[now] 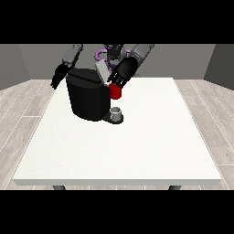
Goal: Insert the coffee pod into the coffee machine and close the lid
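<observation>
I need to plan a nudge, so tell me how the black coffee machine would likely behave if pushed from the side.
The coffee machine looks broad and squat, so it would probably slide across the white table rather than tip. Its bulk suggests it is fairly heavy. The raised grey lid, near the hand at the view's right, may swing if bumped.

The machine [87, 98] blocks the table's [119, 151] far left; the near half and right side lie open.

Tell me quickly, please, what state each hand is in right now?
Hand at the view's left: open, fingers straight, holding nothing, beside the coffee machine.
Hand at the view's right: beside the machine's lid; cannot be told.
</observation>
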`<action>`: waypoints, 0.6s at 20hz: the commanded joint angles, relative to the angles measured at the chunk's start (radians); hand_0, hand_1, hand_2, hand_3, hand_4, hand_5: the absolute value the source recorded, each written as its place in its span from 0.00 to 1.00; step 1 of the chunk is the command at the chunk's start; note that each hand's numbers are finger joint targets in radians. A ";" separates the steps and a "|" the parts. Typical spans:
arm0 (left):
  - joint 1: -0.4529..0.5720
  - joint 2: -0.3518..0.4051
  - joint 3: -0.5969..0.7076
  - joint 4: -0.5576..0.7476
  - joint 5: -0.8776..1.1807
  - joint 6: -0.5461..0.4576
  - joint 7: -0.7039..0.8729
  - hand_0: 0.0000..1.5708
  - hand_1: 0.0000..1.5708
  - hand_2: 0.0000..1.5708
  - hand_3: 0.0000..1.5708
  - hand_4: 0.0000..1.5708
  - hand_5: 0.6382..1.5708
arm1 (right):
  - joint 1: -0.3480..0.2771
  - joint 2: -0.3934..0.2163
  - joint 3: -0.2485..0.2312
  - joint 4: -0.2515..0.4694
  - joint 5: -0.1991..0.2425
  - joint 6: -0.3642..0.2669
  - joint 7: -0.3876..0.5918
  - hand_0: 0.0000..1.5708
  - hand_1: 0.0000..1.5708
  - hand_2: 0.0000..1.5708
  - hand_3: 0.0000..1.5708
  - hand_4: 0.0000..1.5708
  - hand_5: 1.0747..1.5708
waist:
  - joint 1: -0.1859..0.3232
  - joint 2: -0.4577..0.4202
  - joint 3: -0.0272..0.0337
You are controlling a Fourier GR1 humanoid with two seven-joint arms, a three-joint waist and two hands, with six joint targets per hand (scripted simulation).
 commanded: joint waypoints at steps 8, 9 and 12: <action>-0.028 0.022 0.007 0.011 0.001 -0.019 -0.032 0.77 0.77 0.79 0.76 0.22 1.00 | 0.047 0.002 -0.017 0.038 -0.014 0.002 -0.059 0.00 0.00 0.00 0.00 0.00 1.00 | 0.006 -0.009 0.0005; -0.044 -0.018 -0.002 0.001 -0.013 0.021 0.005 0.77 0.77 0.79 0.76 0.23 1.00 | 0.021 0.003 -0.006 0.050 0.002 -0.003 -0.049 0.00 0.00 0.00 0.00 0.07 1.00 | 0.006 -0.007 0.0006; -0.016 -0.004 -0.003 0.005 -0.026 0.071 -0.046 0.76 0.76 0.77 0.75 0.23 1.00 | -0.016 -0.008 -0.028 0.023 -0.006 -0.020 0.003 0.00 0.00 0.00 0.00 0.00 1.00 | 0.006 0.012 0.0002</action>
